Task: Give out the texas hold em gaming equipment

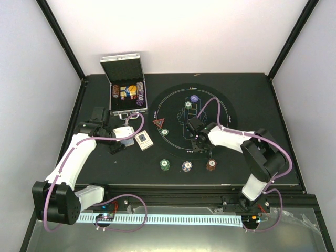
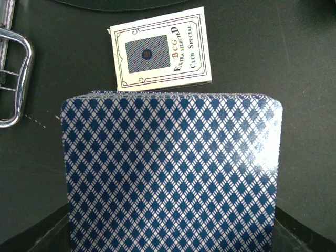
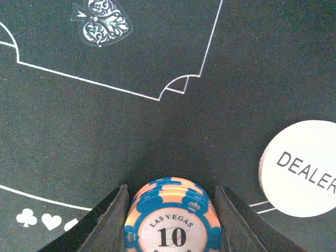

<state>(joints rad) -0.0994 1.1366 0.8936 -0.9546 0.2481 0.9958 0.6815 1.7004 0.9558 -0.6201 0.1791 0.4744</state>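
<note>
1. Left hand (image 1: 121, 138) is clamping a deck of cards (image 2: 170, 173) over the worktop (image 1: 252, 94), near a card box (image 2: 160, 50).
2. Right hand (image 1: 196, 139) is gripping a stack of blue-and-orange chips (image 3: 170, 212) over the round mat (image 3: 79, 131), beside a white dealer button (image 3: 302, 168).

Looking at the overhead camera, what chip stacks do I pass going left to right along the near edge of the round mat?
green chip stack → white chip stack → brown-red chip stack
</note>
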